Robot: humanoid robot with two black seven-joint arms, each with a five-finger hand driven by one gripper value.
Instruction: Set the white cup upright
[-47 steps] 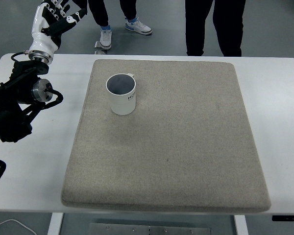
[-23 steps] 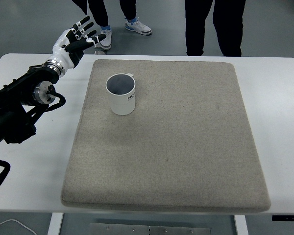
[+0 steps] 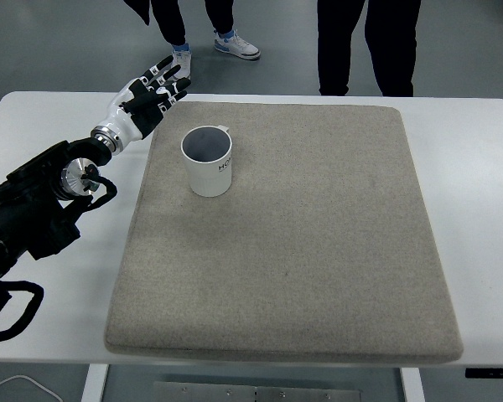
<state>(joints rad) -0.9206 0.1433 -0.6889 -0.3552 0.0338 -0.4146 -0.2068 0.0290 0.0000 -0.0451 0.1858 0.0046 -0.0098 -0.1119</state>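
Compared with a second ago, the left robot hand (image 3: 147,96) is found lower and closer to the white cup (image 3: 208,162); it had been raised beyond the bench's far-left corner and is now stretched over the far-left part of the grey mat (image 3: 318,251), just beside the cup but apart from it. Its fingers are spread and nothing is held. The cup itself is unmoved across the pictures: it is seen standing on its base on the mat, toward the far-left corner of the bench (image 3: 486,209), mouth up, with dark lettering on its side. From this it is judged that the cup is already upright, but the task appears still under way, and the approach of the robot hand appears to be a reach for the cup.

The cup's interior is seen as a dark, shadowed hollow; no contents can be made out. The right arm is not in view. The legs of people are visible beyond the bench's far edge.
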